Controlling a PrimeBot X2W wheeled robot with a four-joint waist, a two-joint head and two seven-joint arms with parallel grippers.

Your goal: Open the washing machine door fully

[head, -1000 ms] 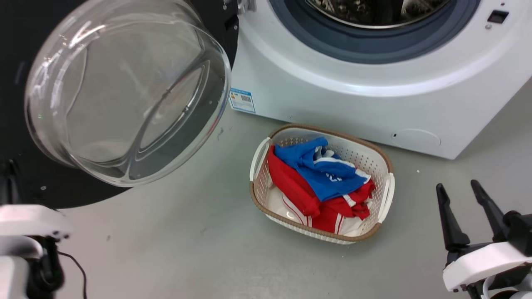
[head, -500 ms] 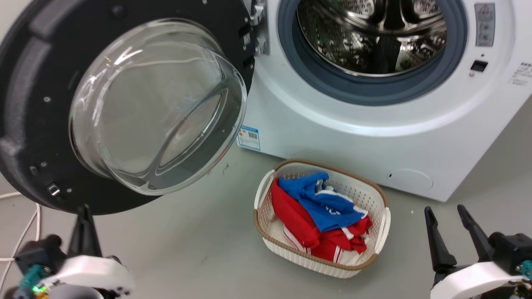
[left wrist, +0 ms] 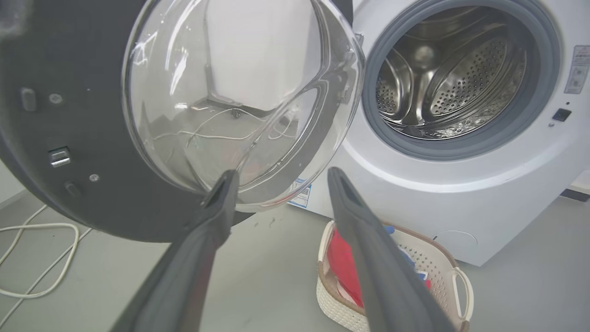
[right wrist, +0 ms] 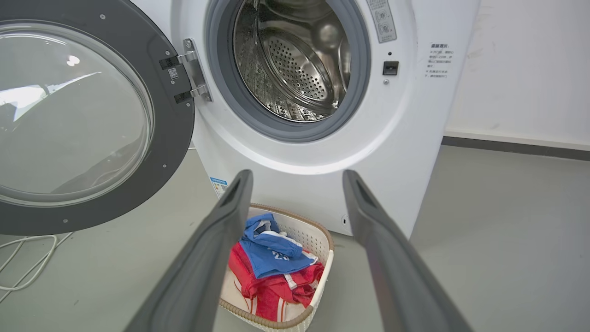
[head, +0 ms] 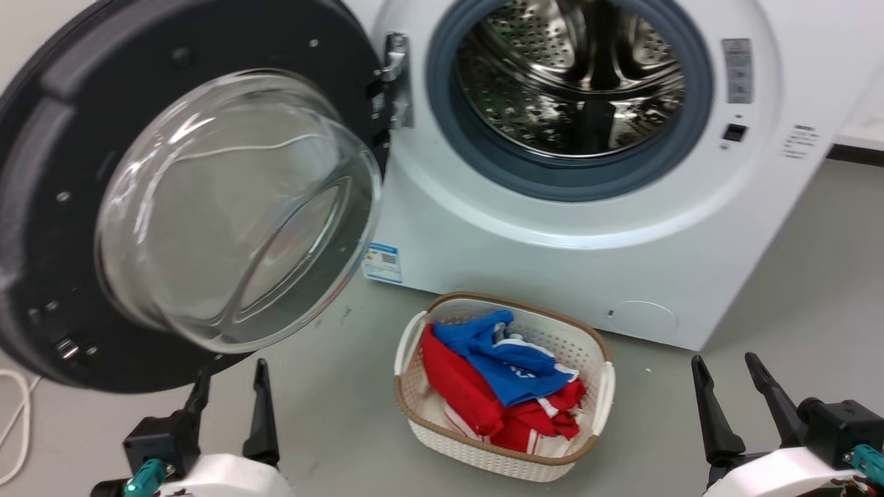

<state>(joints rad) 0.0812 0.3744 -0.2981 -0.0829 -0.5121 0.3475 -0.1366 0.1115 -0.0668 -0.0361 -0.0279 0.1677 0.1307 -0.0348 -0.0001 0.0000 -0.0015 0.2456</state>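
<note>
Door position: washing machine door (head: 228,207) is swung way out on its hinge (head: 395,79). It sits at 9 o'clock of the drum (head: 573,83), with its inner face and glass bowl (left wrist: 239,92) turned toward us. We reckon it's at or near full swing, but we can't tell if it has hit its stop.
Left jaws: parted and gripping nothing, at 7 o'clock in the head view. The fingers (head: 262,414) point up at the door's bottom rim, close under it, and we can't tell if the tips touch it.
Right jaws: also parted and empty. The fingers (head: 711,414) are at 5 o'clock, well apart from the machine.
Risk 1: if we lift or push with the left arm from here, the tips could clip the rim or skid on the slick bowl, since we've got no grip on anything.
Risk 2: shoving past the stop would strain the hinge.
Risk 3: if the door isn't at its stop, it could drift back toward the opening.
Risk 4: basket (head: 511,298) of red and blue clothes (head: 497,366) sits on the floor at 6 o'clock of the drum, so rolling forward would knock it.
Risk 5: white cable (head: 17,414) loops on the floor at 8 o'clock, and our wheels could snag it.
</note>
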